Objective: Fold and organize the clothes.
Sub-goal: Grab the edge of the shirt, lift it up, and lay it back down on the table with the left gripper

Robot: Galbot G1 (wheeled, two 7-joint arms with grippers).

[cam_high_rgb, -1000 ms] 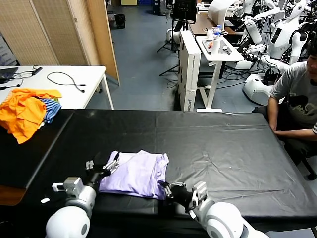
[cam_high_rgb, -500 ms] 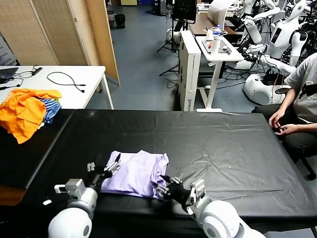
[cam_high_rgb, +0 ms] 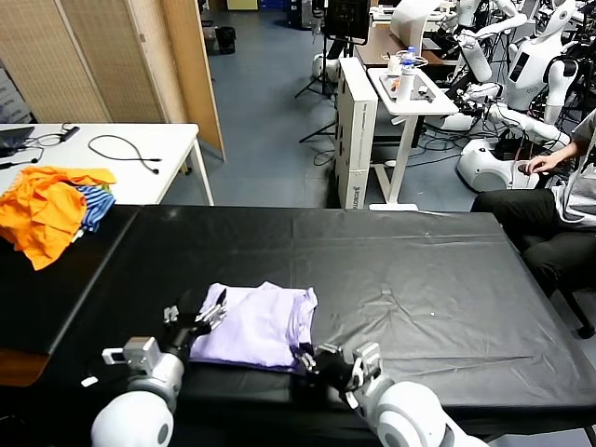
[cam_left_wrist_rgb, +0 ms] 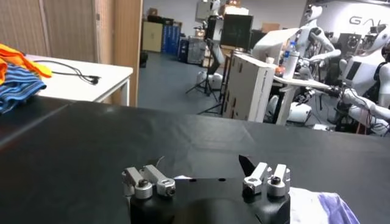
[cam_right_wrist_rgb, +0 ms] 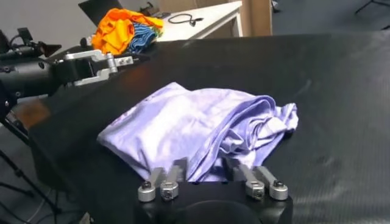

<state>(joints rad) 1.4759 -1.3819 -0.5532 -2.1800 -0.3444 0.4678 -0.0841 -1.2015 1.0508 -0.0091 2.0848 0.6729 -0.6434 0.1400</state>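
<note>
The lavender T-shirt [cam_high_rgb: 259, 326] is lying loosely folded at the counter's [cam_high_rgb: 419, 279] near edge; the right hand [cam_high_rgb: 321, 361] is closing on its hem, the left hand [cam_high_rgb: 194, 319] is waiting open, and tidying is remaining.

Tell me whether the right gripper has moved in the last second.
Yes. In the head view the right gripper has shifted only slightly, staying at the T-shirt's near corner.

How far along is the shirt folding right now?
Partly done: the lavender T-shirt lies folded into a loose, rumpled bundle. In hand: the right pincer is closing on its near edge; the left pincer is open beside it. Left: tidying the folds.
</note>
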